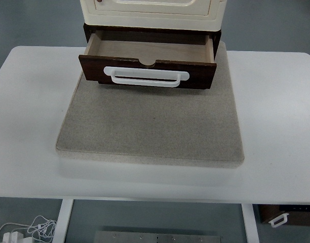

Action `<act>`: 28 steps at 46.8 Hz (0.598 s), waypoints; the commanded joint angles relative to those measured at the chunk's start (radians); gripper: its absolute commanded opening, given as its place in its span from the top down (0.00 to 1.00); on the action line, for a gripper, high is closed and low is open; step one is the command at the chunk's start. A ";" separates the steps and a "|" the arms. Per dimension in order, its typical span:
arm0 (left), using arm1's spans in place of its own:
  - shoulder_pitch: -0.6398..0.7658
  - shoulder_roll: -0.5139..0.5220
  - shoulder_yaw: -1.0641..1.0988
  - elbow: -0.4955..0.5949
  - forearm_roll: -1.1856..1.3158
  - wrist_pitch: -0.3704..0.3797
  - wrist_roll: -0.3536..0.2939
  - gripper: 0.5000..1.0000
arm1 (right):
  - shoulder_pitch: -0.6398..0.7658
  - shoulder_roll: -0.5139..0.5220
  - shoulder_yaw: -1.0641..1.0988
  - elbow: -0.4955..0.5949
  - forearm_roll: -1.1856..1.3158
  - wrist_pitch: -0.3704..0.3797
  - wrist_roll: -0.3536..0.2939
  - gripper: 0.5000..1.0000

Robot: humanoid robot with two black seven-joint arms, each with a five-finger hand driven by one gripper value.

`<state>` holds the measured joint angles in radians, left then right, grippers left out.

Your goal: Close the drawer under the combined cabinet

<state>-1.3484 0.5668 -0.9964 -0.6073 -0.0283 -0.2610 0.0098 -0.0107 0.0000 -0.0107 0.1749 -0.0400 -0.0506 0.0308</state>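
— So, where are the fingers now? I look for them first.

— No fingers show at all. Neither the left hand nor the right hand is in the top view, so I cannot tell if they are open or closed, and I cannot say anything about the pose of the arms.

— And the drawer?

— The drawer (147,68) is pulled out from under the cream cabinet (152,12), at the far edge of the worktop (276,116). It stands open and empty, with a white handle (146,77) across its dark front. The cabinet sits on a grey mat (152,126) that covers the middle of the worktop.

— How should the step be done well, in your opinion?

— I think a hand should come over the near edge, meet the dark front near its middle, around the handle, and push straight toward the far edge. A push at one end could turn the drawer and jam it. Also the cabinet may slide on the mat, so a slow, even push seems safer.
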 commanded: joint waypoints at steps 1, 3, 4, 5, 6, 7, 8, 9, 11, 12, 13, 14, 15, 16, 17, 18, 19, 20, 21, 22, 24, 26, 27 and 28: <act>0.008 0.044 0.030 -0.110 0.027 0.002 -0.001 0.01 | 0.000 0.000 0.000 0.000 0.000 0.000 0.000 0.10; 0.009 0.065 0.047 -0.167 0.042 0.003 -0.001 0.01 | 0.000 0.000 0.000 0.000 0.000 0.000 0.000 0.10; 0.009 0.077 0.054 -0.195 0.048 0.005 -0.001 0.01 | 0.000 0.000 0.000 0.000 0.000 0.000 0.000 0.10; 0.011 0.090 0.062 -0.222 0.053 0.005 -0.002 0.01 | 0.000 0.000 0.000 0.000 0.000 0.000 0.000 0.10; 0.011 0.102 0.070 -0.248 0.056 0.005 -0.004 0.01 | 0.000 0.000 0.000 0.000 0.000 0.000 0.000 0.10; 0.011 0.111 0.078 -0.274 0.057 0.005 -0.005 0.01 | 0.000 0.000 0.000 0.000 0.000 0.000 0.000 0.10; 0.011 0.120 0.087 -0.301 0.057 0.008 -0.005 0.01 | 0.000 0.000 0.000 0.000 0.000 0.000 0.000 0.10; 0.009 0.128 0.093 -0.325 0.057 0.008 -0.005 0.01 | 0.000 0.000 0.000 0.000 0.000 0.000 0.000 0.10; 0.009 0.145 0.111 -0.371 0.057 0.008 -0.005 0.01 | 0.000 0.000 0.000 0.000 0.000 0.000 0.000 0.10; 0.009 0.156 0.122 -0.394 0.059 0.008 -0.005 0.01 | 0.000 0.000 0.000 0.000 0.000 0.000 0.000 0.10; 0.009 0.163 0.133 -0.417 0.059 0.008 -0.005 0.01 | 0.000 0.000 0.000 0.000 0.000 0.000 0.000 0.10; 0.008 0.171 0.143 -0.439 0.059 0.009 -0.007 0.01 | 0.000 0.000 0.000 0.000 0.000 0.000 0.000 0.10; 0.008 0.177 0.154 -0.460 0.059 0.009 -0.007 0.01 | 0.000 0.000 0.000 0.000 0.000 0.000 0.000 0.10; 0.006 0.183 0.166 -0.485 0.059 0.009 -0.007 0.01 | 0.000 0.000 0.000 0.000 0.000 0.000 0.000 0.10; 0.005 0.189 0.179 -0.506 0.062 0.009 -0.008 0.01 | 0.000 0.000 0.000 0.000 0.000 0.000 0.000 0.10; 0.002 0.194 0.192 -0.529 0.065 0.009 -0.011 0.01 | 0.000 0.000 0.000 0.000 0.000 0.000 0.000 0.10; 0.000 0.199 0.203 -0.551 0.070 0.012 -0.011 0.01 | 0.000 0.000 0.000 0.000 0.000 0.000 0.000 0.10; -0.003 0.200 0.212 -0.572 0.074 0.016 -0.011 0.01 | 0.000 0.000 0.000 0.000 0.000 0.000 0.000 0.10; -0.006 0.200 0.220 -0.592 0.082 0.022 -0.011 0.01 | 0.000 0.000 0.000 0.000 0.000 0.000 0.000 0.10; -0.008 0.199 0.225 -0.612 0.091 0.026 -0.011 0.01 | 0.000 0.000 0.000 0.000 0.000 0.000 0.000 0.10; -0.017 0.196 0.232 -0.649 0.114 0.034 -0.011 0.01 | 0.000 0.000 0.000 0.000 0.000 0.000 0.000 0.10; -0.029 0.191 0.245 -0.684 0.140 0.040 -0.011 0.01 | 0.000 0.000 0.000 0.000 0.000 0.000 0.000 0.10; -0.035 0.188 0.254 -0.701 0.154 0.040 -0.011 0.01 | 0.000 0.000 0.000 0.000 0.000 0.000 0.000 0.10; -0.040 0.186 0.265 -0.718 0.165 0.040 -0.011 0.01 | 0.000 0.000 0.000 0.000 0.000 0.000 0.000 0.10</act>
<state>-1.3725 0.7607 -0.7577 -1.2751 0.0997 -0.2241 -0.0018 -0.0106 0.0000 -0.0108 0.1748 -0.0400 -0.0506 0.0306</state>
